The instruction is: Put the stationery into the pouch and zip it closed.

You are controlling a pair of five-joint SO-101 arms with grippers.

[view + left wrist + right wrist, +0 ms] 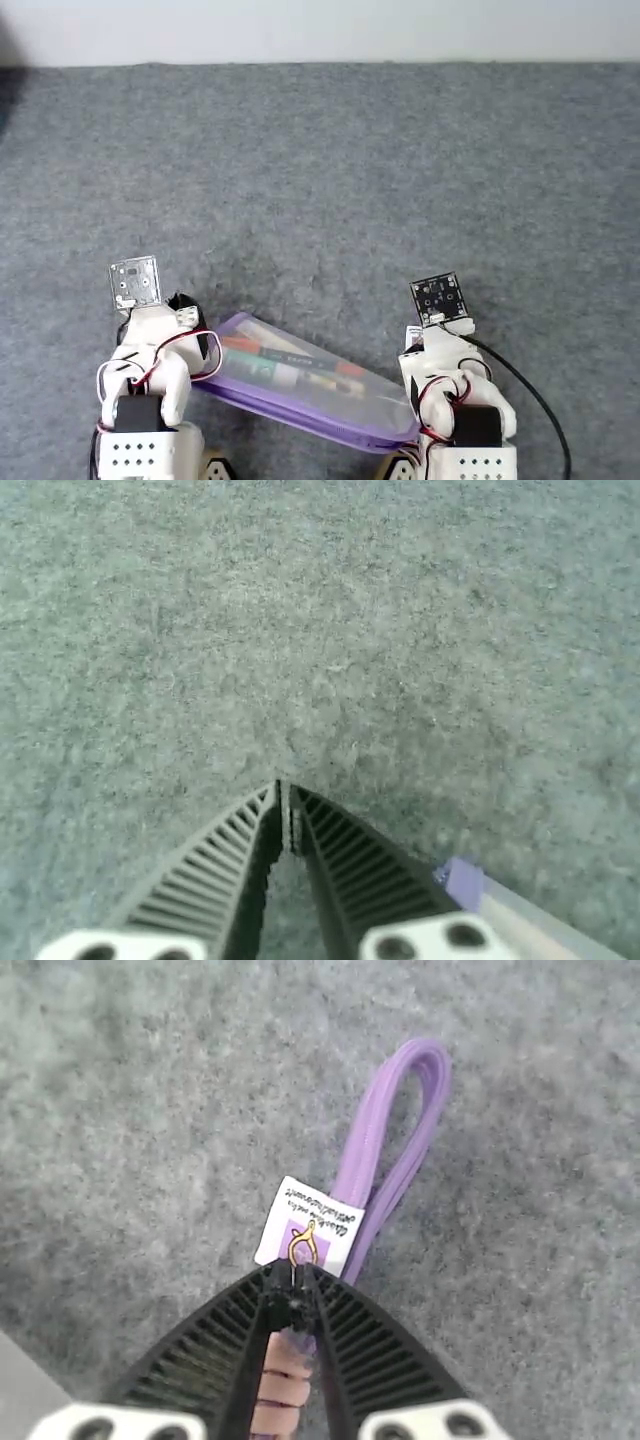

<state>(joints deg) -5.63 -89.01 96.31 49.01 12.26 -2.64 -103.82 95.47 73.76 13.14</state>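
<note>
The grey desk (330, 160) carries one task thing, the pouch (300, 385). It is of clear purple material and lies flat and slanted at the near edge, between the two arms. One end is just beside the left arm (150, 370) and the other end is at the right arm (455, 395). The stationery (285, 368) is inside the pouch. Through the wall, several pens or markers show, lying along its length. No loose item lies on the desk around it.

The left tool (285, 800) has its jaws brought together at the tips with nothing between them. It hangs over bare desk, with a corner of the pouch just beside it. The right tool (298, 1285) is closed narrow on what seems to be the zip pull (300, 1250), a small golden clip at its tips. A pink ribbed piece (280, 1390) sits deeper between the jaws. A purple loop (400, 1110) and a white tag (310, 1225) lie on the desk just in front of the tips.

By judgement, the filling step is done and the zipping step is in hand. Whether the zip is closed along its whole length cannot be told from these views. The next move probably calls for no further pull along the line of the zip. For any such pull, the left tool would need to hold the far end, because the light pouch may slide or fold. If the zip is in fact already closed, only letting go is left.
</note>
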